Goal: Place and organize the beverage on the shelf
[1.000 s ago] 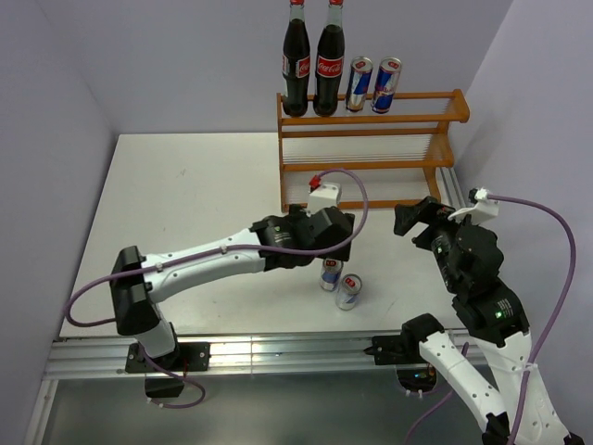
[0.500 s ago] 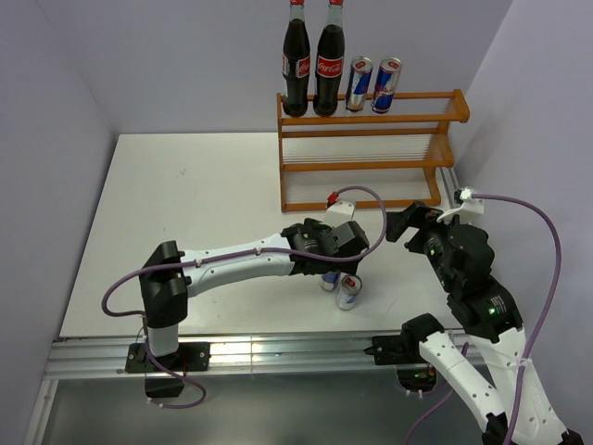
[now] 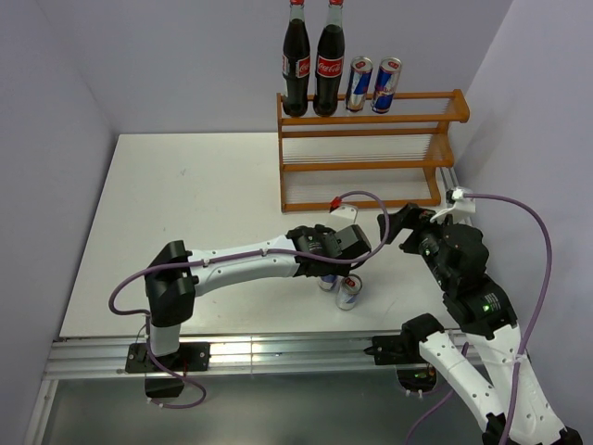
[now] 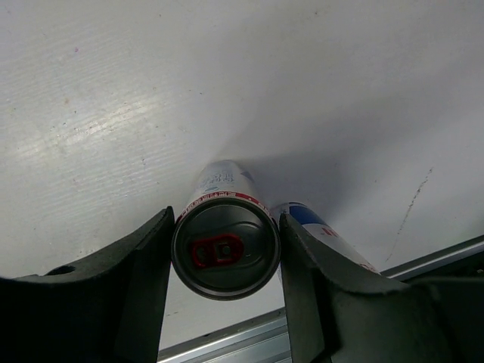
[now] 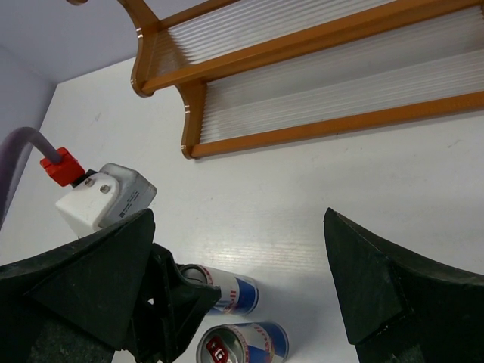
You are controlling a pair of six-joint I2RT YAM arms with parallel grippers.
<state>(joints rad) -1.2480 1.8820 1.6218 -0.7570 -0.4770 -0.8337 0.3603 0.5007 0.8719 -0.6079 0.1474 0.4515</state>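
Two blue-and-silver cans stand on the white table near its front edge. My left gripper is shut on the farther can, one finger pressed to each side of its top. The second can stands just beside the right finger, free. From above, the left gripper covers most of the held can, with the free can next to it. My right gripper hangs open above both cans, holding nothing. On the top tier of the shelf stand two cola bottles and two more cans.
The shelf's lower tier has nothing on it. A metal rail runs along the table's front edge, close in front of the cans. The left wrist's white camera box and its purple cable sit close to my right gripper.
My left arm has reached right and down over the cans, and its jaws have come in onto the farther can. My right arm has drifted slightly left, still open.
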